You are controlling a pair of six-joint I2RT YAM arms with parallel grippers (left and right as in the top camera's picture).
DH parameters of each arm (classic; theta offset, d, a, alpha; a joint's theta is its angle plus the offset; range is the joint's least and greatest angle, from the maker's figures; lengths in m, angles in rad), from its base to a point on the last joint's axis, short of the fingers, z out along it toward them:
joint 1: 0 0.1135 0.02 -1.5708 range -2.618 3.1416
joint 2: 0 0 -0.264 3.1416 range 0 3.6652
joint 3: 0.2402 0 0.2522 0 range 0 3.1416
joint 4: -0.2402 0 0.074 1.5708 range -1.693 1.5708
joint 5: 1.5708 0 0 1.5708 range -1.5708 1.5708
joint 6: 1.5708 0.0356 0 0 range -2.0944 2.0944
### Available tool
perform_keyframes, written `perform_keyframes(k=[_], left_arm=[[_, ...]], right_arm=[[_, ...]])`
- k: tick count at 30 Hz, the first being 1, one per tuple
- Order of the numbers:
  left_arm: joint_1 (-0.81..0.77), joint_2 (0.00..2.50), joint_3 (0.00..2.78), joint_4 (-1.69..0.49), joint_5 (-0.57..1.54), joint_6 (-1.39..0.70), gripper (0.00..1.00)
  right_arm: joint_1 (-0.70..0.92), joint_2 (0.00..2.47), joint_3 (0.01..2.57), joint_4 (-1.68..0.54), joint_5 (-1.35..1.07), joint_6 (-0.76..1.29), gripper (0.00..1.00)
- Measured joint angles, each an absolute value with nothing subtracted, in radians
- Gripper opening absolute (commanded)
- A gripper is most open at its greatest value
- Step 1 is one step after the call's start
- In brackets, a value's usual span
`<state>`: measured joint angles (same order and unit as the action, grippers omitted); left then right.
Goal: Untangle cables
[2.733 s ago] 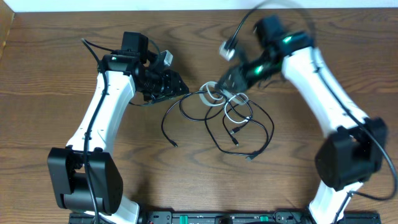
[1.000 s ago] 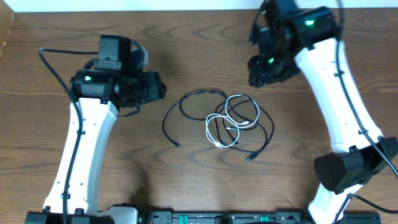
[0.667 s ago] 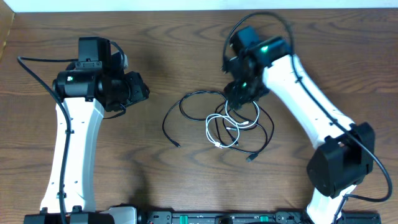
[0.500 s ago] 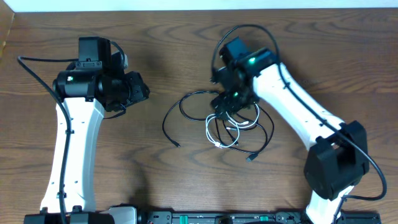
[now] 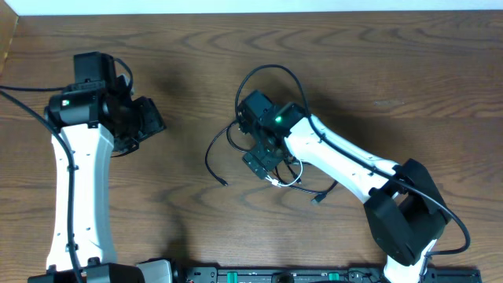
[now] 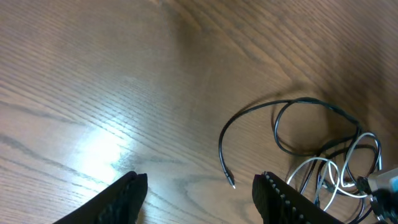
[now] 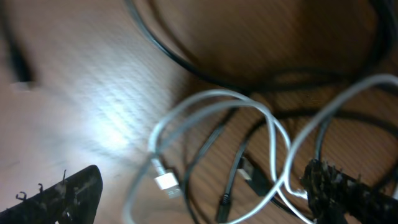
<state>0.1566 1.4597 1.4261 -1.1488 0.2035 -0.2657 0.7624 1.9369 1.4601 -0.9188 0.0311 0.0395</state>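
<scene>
Right gripper (image 7: pixel 205 193) hangs low over the tangle at mid-frame, jaws spread wide on either side of the white cord (image 7: pixel 236 94). We reckon it's lining up a pick. The thin, rubbery black cord (image 6: pixel 249 115) loops through it on the wood-grain table (image 6: pixel 93 74). Over at upper left, the left gripper (image 6: pixel 202 196) hangs clear of the cords, jaws apart and empty.
</scene>
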Motion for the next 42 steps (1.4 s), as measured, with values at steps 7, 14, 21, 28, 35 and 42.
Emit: perform_keyframes(k=[7,14,21,28,35,42], left_arm=[[0.163,1.460,1.426,-1.159,0.203,-0.266,0.60],[0.163,1.460,1.426,-1.163,0.203,-0.266,0.60],[0.163,1.460,1.426,-1.163,0.203,-0.266,0.60],[0.163,1.460,1.426,-1.163,0.203,-0.266,0.60],[0.163,1.460,1.426,-1.163,0.203,-0.266,0.60],[0.163,1.460,1.426,-1.163,0.203,-0.266,0.60]], right_arm=[[0.736,1.971,1.436,-0.903,0.186,0.128,0.94],[0.711,2.009,1.423,-0.893,0.178,0.147,0.78],[0.710,2.009,1.406,-0.816,0.135,0.149,0.68],[0.680,2.009,1.357,-0.780,0.117,0.169,0.61],[0.630,2.009,1.339,-0.742,0.041,0.179,0.36],[0.631,2.009,1.338,-0.741,0.003,0.191,0.01]])
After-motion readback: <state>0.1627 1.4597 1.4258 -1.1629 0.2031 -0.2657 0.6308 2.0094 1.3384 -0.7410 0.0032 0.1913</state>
